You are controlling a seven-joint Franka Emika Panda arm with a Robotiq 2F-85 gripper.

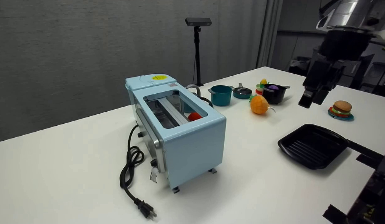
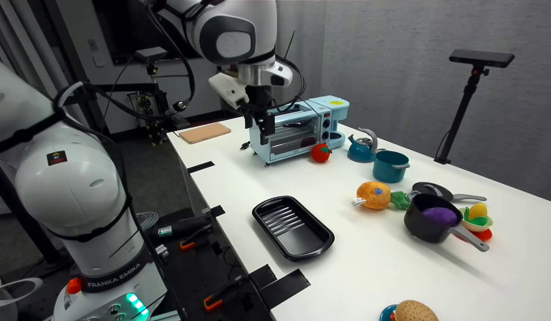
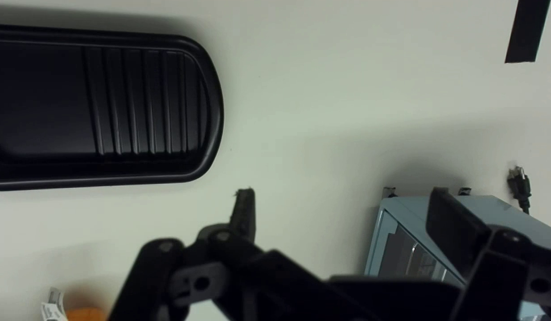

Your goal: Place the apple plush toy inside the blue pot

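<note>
Apple toy (image 2: 320, 154) is on the white table (image 1: 71, 174), just in front of the toaster oven's (image 1: 195, 149) glass door; touching or apart, can't tell. In an exterior view only a red patch of it shows through the toaster oven's top window. Blue pot (image 2: 388, 169) stands upright on the table, just beside the kettle (image 2: 361, 152); apple toy not yet in it.

Gripper (image 3: 342, 192) is released, fingers spread wide, held above the table; wrist view has it between the black square pan (image 3: 106, 107) and toaster oven, apart from both.

Others: orange fruit toy (image 2: 369, 196) lying down, green leaves toward the saucepan (image 2: 420, 229). Purple toy (image 2: 440, 216) inside saucepan. Frying pan (image 1: 242, 94) near the blue pot. Burger toy (image 1: 342, 106) on a blue plate (image 1: 345, 118). Power plug (image 1: 144, 209) on the table near the toaster oven.
</note>
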